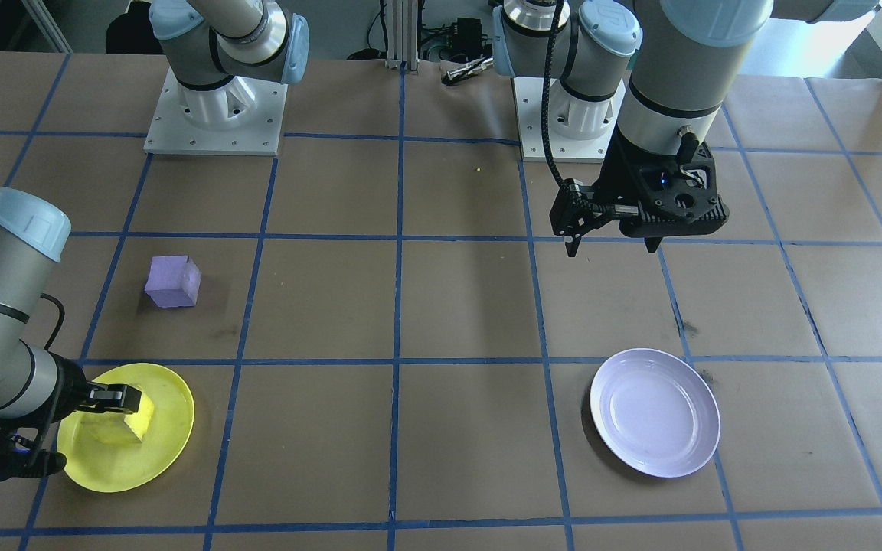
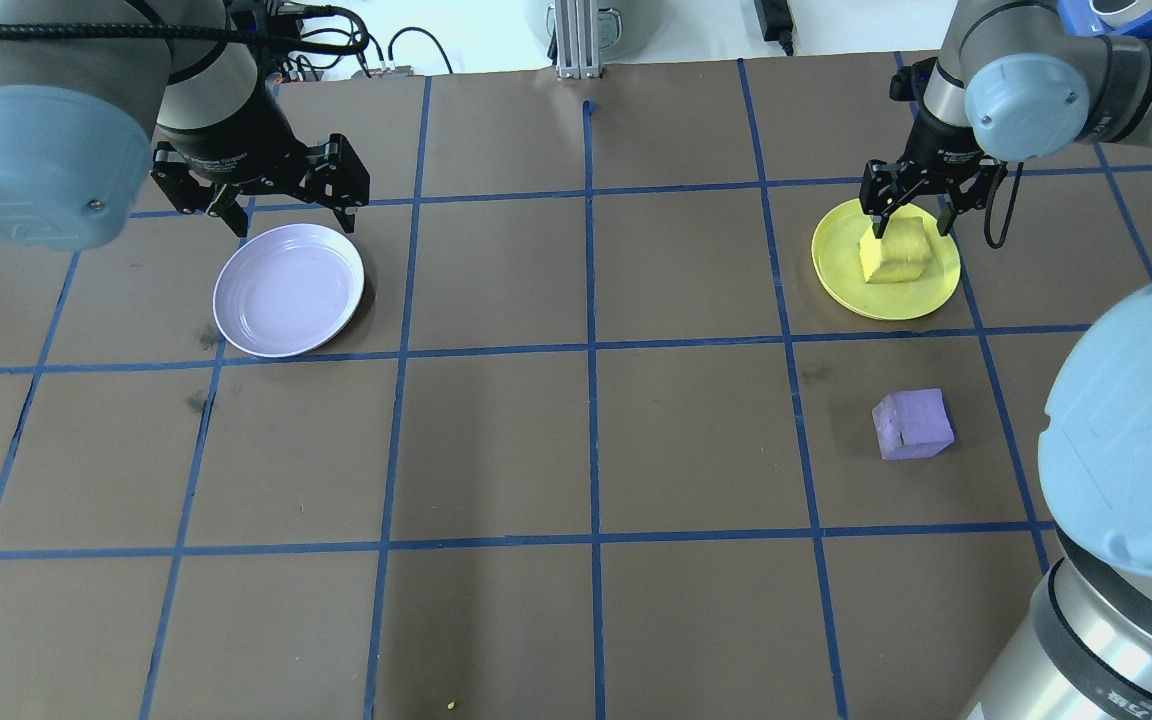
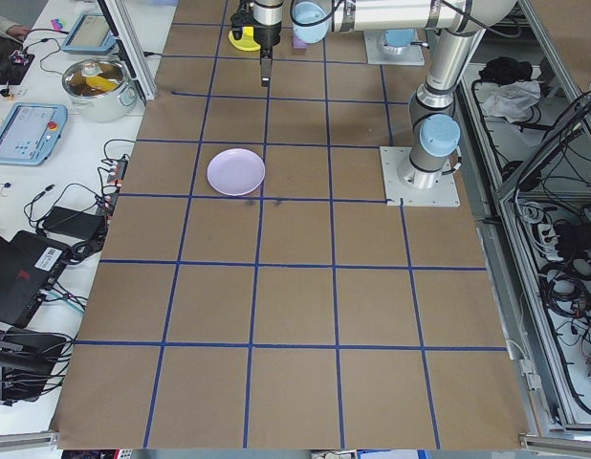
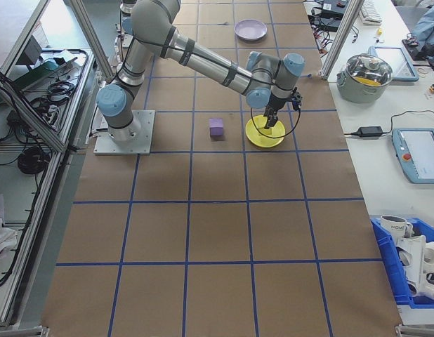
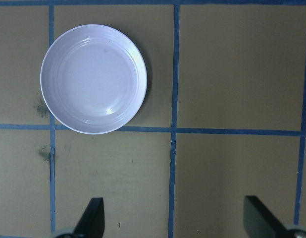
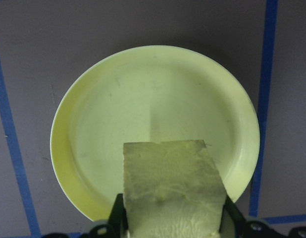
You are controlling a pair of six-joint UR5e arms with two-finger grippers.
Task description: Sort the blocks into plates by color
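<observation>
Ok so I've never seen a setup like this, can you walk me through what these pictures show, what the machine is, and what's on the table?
These are six camera views of one moment. The machine is a pair of robot arms bolted to a table covered in brown paper with blue tape lines. Four pictures come from fixed cameras: one across the table facing the robot, one behind and above it, and one at each end of the table. The other two come from cameras on the wrists, looking down past each tool.

On the table are a lavender plate, which is empty, a yellow plate, and a purple block lying on the paper by itself.

The right tool is opening around a yellow block over the yellow plate. Whether the block touches the plate, I cannot tell. The left tool is open and holds nothing, near the lavender plate.
</observation>
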